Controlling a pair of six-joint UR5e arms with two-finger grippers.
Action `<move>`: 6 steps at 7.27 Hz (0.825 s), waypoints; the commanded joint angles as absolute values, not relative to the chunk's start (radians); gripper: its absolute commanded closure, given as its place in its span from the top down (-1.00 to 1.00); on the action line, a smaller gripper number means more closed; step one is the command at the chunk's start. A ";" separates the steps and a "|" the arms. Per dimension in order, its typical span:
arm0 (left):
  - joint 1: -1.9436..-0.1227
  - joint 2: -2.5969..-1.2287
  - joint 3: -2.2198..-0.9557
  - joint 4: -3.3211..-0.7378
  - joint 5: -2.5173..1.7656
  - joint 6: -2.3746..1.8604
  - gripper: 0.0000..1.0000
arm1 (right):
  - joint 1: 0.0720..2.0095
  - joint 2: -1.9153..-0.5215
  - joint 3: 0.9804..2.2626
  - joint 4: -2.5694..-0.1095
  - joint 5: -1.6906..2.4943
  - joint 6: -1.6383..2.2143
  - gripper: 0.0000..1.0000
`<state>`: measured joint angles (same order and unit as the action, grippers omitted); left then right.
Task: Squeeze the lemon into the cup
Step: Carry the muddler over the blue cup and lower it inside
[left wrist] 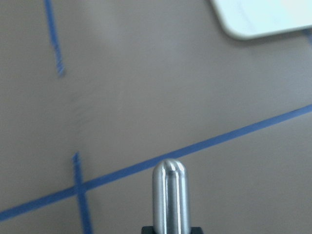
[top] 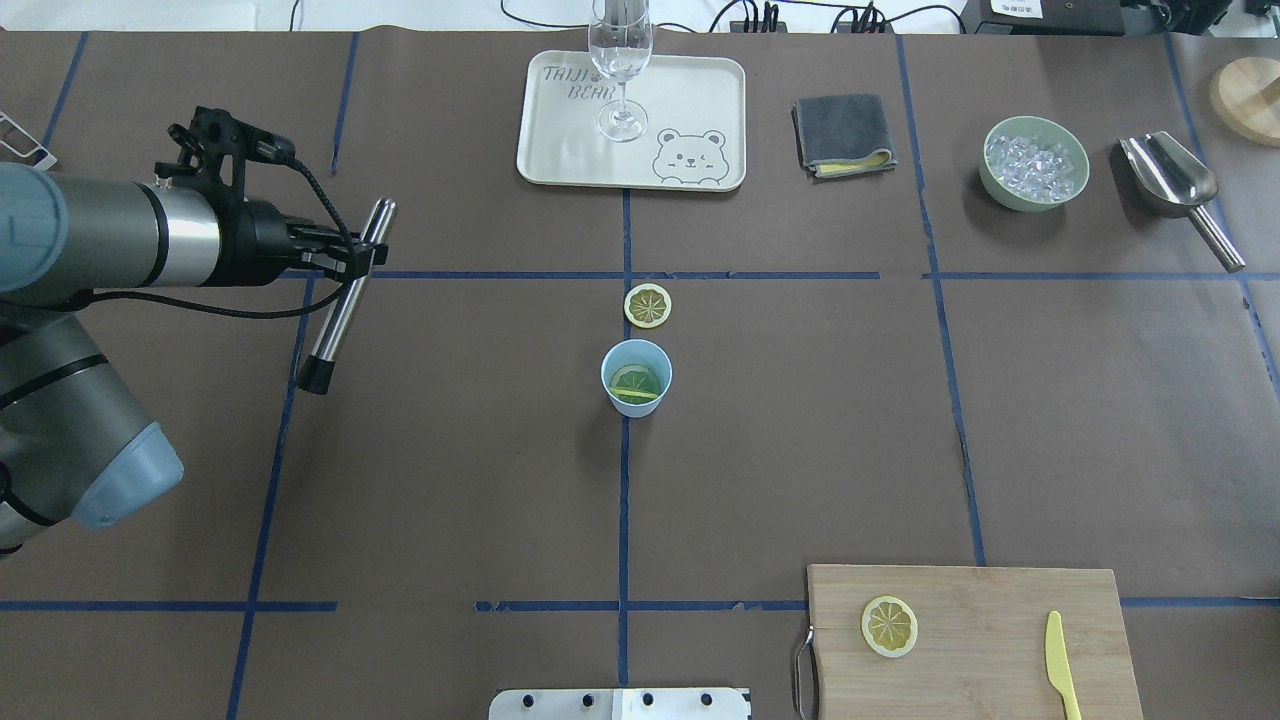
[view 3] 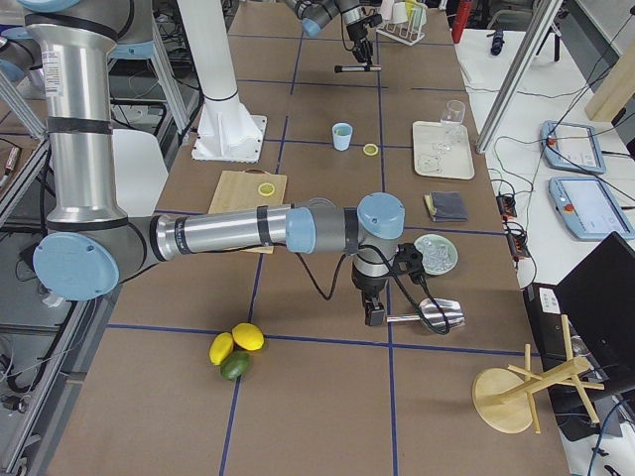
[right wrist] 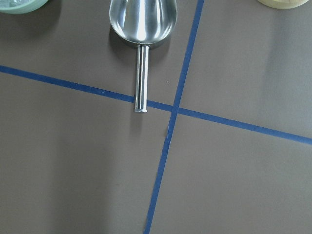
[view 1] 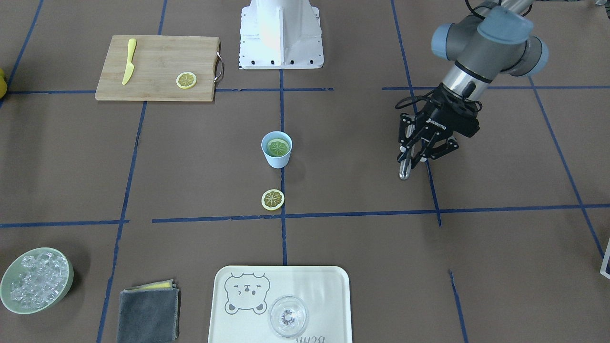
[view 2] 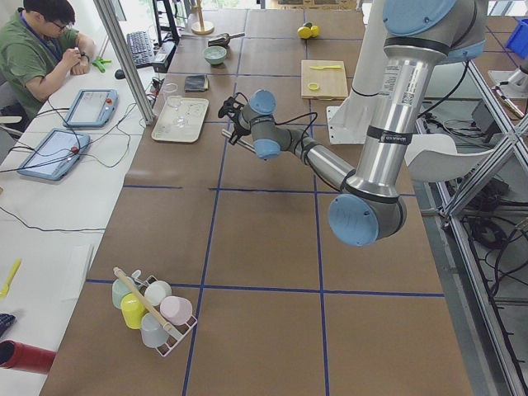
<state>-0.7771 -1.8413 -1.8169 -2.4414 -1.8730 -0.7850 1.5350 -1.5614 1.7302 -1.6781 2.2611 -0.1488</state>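
Note:
The light-blue cup (view 1: pixel 276 151) stands at the table's middle with a lemon slice (view 1: pixel 278 147) inside; it also shows in the overhead view (top: pixel 636 377). A second lemon slice (top: pixel 648 305) lies on the table just beyond the cup. A third lemon slice (top: pixel 889 626) lies on the cutting board. My left gripper (top: pixel 360 255) is shut on a metal rod (top: pixel 340 300), held above the table well to the left of the cup. My right gripper (view 3: pixel 374 315) shows only in the exterior right view, by the scoop's handle; I cannot tell if it is open or shut.
A tray (top: pixel 560 150) with a clear glass (top: pixel 621 60), a grey cloth (top: pixel 843 135), a green bowl of ice (top: pixel 1035 165) and a metal scoop (top: pixel 1170 180) line the far side. A cutting board (top: pixel 980 600) with a yellow knife (top: pixel 1060 665) lies near right.

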 commanded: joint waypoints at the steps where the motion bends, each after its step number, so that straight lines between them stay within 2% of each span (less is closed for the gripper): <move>1: -0.770 -1.867 -1.795 -2.798 -1.820 -0.787 -1.00 | 1.536 -1.562 1.729 -1.680 2.260 -0.149 1.00; 3: -0.616 -1.943 -1.635 -3.245 -1.532 -0.773 -1.00 | 1.545 -1.565 1.727 -1.680 2.260 -0.150 1.00; 4: -0.535 -2.074 -1.524 -3.314 -1.425 -0.769 -1.00 | 1.551 -1.566 1.726 -1.680 2.260 -0.152 1.00; 5: -0.464 -2.144 -1.490 -3.345 -1.354 -0.685 -1.00 | 1.560 -1.577 1.727 -1.680 2.261 -0.152 1.00; 6: -0.445 -2.154 -1.486 -3.373 -1.339 -0.602 -1.00 | 1.563 -1.578 1.727 -1.680 2.261 -0.152 1.00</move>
<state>-0.4957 -2.1069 -1.5167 -3.3225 -1.3917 -0.6923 1.5568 -1.5735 1.7269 -1.6796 2.2606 -0.1516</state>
